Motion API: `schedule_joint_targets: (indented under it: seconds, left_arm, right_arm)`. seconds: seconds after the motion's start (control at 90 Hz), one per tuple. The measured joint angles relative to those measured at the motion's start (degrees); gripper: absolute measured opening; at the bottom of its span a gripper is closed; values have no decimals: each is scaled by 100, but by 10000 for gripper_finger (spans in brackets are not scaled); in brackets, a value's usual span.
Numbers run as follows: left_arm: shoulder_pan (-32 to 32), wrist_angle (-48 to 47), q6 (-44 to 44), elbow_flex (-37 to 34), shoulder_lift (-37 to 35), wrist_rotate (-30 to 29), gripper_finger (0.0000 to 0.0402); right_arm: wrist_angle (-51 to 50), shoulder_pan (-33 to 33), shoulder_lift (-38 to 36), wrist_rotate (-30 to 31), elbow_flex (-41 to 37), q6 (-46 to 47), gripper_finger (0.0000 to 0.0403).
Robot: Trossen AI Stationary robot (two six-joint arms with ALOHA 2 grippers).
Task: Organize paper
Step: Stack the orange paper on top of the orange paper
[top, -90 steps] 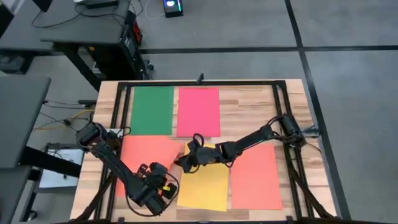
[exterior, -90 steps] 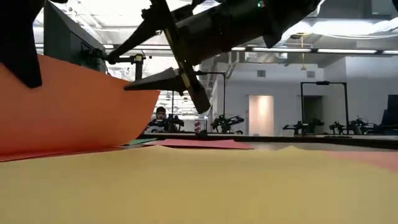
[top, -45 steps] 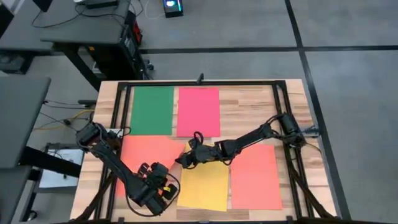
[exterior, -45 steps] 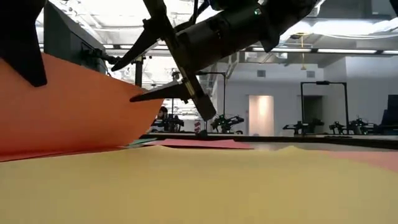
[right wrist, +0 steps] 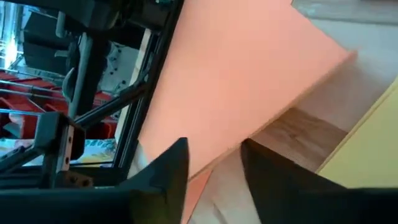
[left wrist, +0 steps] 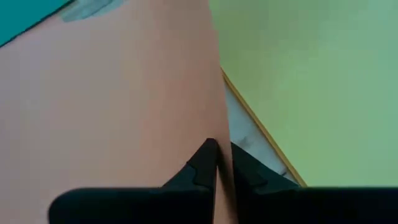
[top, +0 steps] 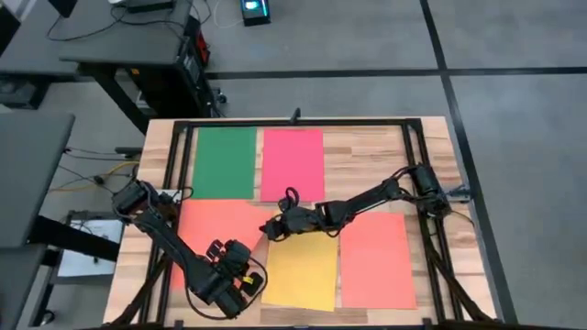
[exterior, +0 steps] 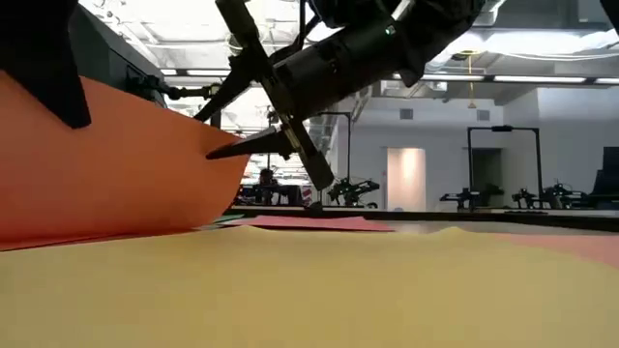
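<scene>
Orange paper edge lifted, pinched by left end effector; right end effector spread at corner.

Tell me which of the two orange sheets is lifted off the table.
The orange sheet on the left arm's side: the left gripper pinches its edge and it curves upward. The other orange sheet lies flat, untouched, beside the yellow one.

The raised orange sheet walls off the yellow sheet's left side, with the right pincer at its corner. Bare tabletop beside the pink sheet lies open.
</scene>
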Motion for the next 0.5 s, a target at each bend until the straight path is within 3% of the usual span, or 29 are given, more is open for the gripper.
schedule_joint_targets:
  seconds: [0.233, 0.5]
  left_arm:
    - [0, 9, 67, 0, 0, -3, 0]
    - [77, 171, 669, 5, 0, 469, 4]
  right_arm:
    - [-10, 0, 0, -143, -2, -181, 9]
    - [-3, -20, 0, -164, -2, -295, 1]
